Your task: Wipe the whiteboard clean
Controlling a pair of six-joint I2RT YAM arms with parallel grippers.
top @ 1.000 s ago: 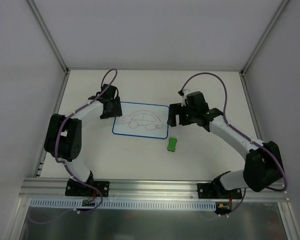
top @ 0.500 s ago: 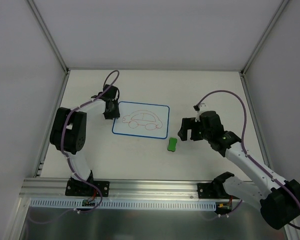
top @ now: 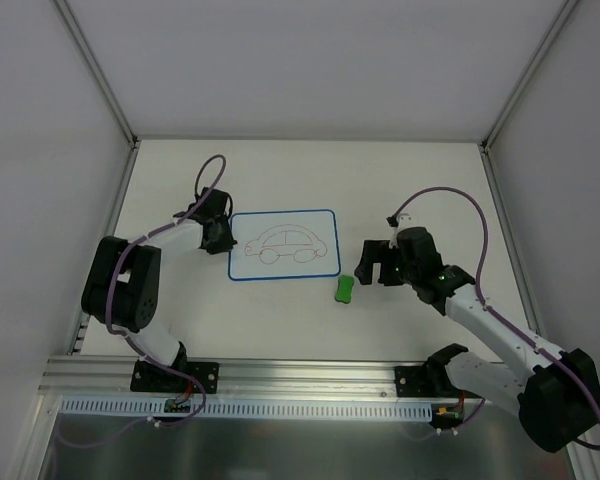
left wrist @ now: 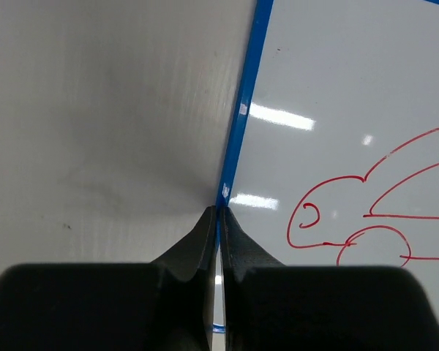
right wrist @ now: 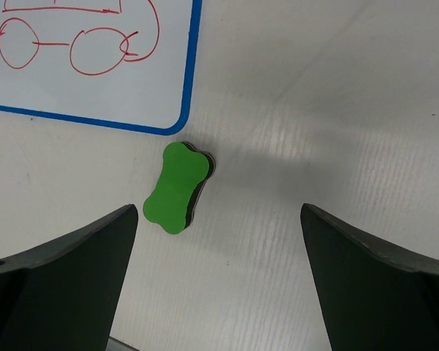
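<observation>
Overhead view with two wrist views. The whiteboard [top: 315, 264] lies flat on the white table [top: 410, 180] at the centre of the overhead frame, slightly left of the middle, and carries a red car drawing [top: 285, 242] inside its thin blue border. The left gripper [top: 225, 242] sits at the board's left edge. In its wrist view the left gripper [left wrist: 218, 219] has its two fingers pressed fully together, with their tips on the blue border. Whether the border is actually pinched between them cannot be told. The right gripper [top: 370, 263] stands right of the board with its jaws spread wide and nothing between them. A green bone-shaped eraser [top: 345, 288] lies on the table just below the board's lower right corner. In the right wrist view the eraser [right wrist: 177, 187] lies ahead of the open fingers [right wrist: 73, 278], nearer the left one, close to the board's rounded corner [right wrist: 177, 124] but apart from it.
</observation>
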